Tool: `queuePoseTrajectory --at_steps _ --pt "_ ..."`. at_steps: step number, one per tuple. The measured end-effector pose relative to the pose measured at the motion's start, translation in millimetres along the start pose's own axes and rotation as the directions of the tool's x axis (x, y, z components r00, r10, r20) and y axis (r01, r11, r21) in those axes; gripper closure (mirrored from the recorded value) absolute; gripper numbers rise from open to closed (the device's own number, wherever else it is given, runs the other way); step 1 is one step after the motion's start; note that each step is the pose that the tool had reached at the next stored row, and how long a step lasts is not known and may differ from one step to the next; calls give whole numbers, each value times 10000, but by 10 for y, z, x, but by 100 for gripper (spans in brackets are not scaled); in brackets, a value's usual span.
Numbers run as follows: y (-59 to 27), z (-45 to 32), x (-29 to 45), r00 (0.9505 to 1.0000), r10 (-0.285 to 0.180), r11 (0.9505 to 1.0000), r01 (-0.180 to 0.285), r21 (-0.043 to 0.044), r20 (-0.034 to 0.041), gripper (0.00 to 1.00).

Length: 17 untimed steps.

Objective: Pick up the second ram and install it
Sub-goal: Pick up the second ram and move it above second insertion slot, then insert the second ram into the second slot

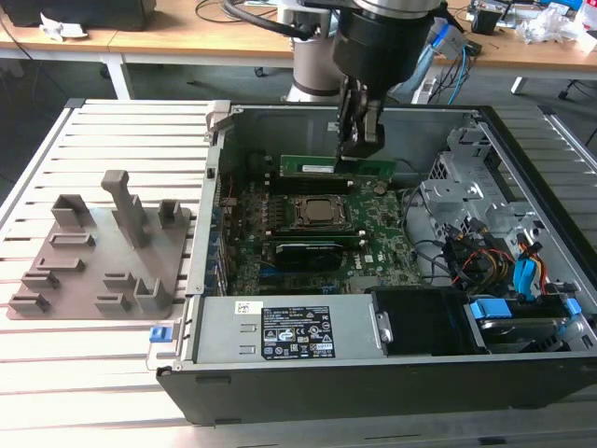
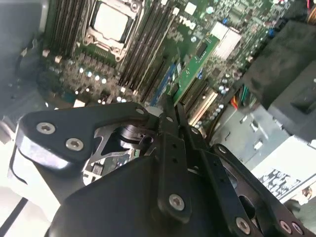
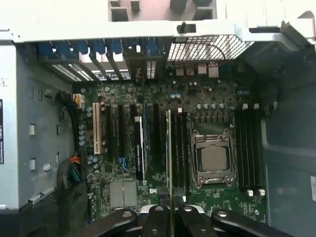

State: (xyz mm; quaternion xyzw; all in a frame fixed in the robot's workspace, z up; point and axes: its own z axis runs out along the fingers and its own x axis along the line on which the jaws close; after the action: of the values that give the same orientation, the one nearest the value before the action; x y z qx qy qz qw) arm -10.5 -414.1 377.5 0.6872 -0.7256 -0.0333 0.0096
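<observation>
My jaws are clamped on the second ram (image 1: 312, 165), held upright along the slots beside the processor socket (image 1: 320, 212) so its edge meets the slot squarely

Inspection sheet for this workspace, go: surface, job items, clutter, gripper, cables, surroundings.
Surface: slatted metal table carrying an open computer case.
Job's things: second ram held level over the motherboard, beside the processor socket; whether it is seated cannot be told.
Clutter: grey fixture tray on the exterior view's left.
Gripper: gripper shut on the second ram's top edge.
Cables: coloured wire bundle inside the case, on the exterior view's right; blue cables behind the case.
Surroundings: wooden desks at the rear.
</observation>
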Motion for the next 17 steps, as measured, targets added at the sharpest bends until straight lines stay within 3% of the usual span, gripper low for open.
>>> queuePoseTrajectory --at_steps 4,7,17 --pt "-166 44 -7 10000 -1 10000 1 -4 0 86" --pt "-228 50 -10 10000 0 10000 0 -6 -4 86" --pt "-232 51 -11 10000 0 10000 0 -5 -2 86"
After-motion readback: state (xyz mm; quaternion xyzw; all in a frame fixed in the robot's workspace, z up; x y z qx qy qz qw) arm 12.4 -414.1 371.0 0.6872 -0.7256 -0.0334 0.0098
